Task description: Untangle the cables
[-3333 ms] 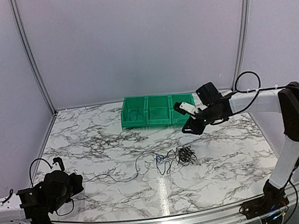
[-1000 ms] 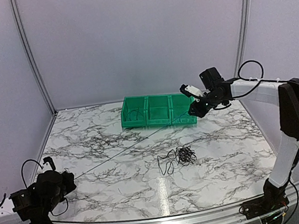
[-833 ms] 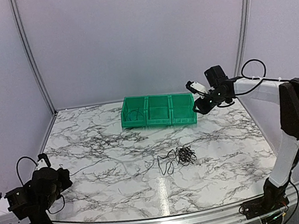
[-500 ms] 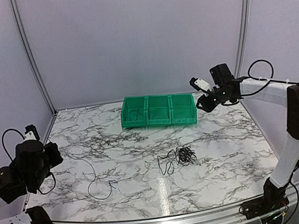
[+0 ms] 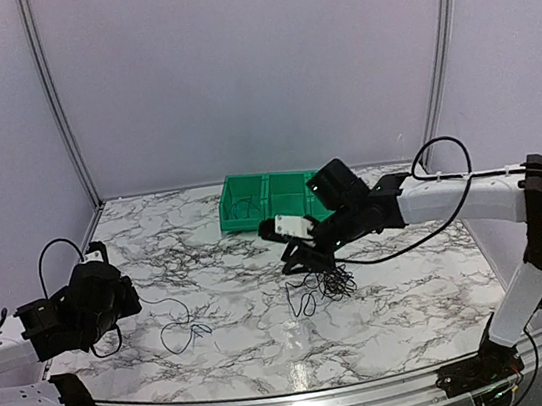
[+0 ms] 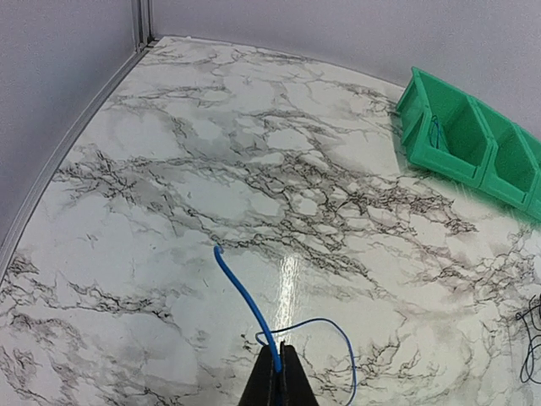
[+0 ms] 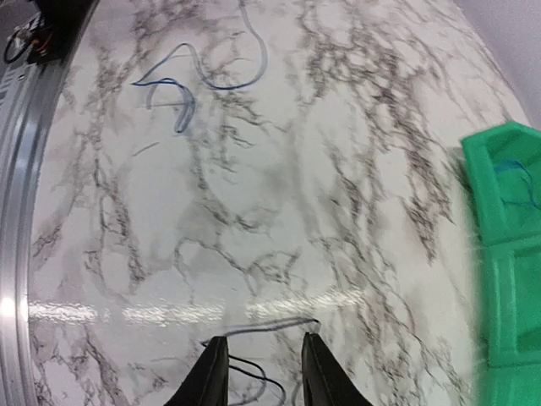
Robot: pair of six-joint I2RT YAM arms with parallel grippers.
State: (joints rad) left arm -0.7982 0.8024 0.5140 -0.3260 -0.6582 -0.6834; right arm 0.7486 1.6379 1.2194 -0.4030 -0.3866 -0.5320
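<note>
A small clump of black cables (image 5: pixel 328 282) lies mid-table. My right gripper (image 5: pixel 297 260) hovers just above its left side, open; in the right wrist view its gripper (image 7: pixel 264 372) has black cable strands (image 7: pixel 254 326) lying below and between the fingers, nothing gripped. A blue cable (image 5: pixel 182 326) lies in loose loops on the left of the table, apart from the clump. My left gripper (image 5: pixel 132 305) is shut on one end of it; in the left wrist view the gripper (image 6: pixel 279 372) pinches the blue cable (image 6: pixel 243 292), whose short free end sticks forward.
A green three-compartment bin (image 5: pixel 286 201) stands at the back of the marble table, with a thin cable in its left compartment (image 5: pixel 244 207). The bin shows in both wrist views (image 6: pixel 456 135) (image 7: pixel 507 211). A metal rail (image 5: pixel 279 404) runs along the near edge.
The blue cable was pulled taut, came free of the clump and now lies slack at the left. My right arm swung from the bin's right end down to the clump. Its jaws opened.
</note>
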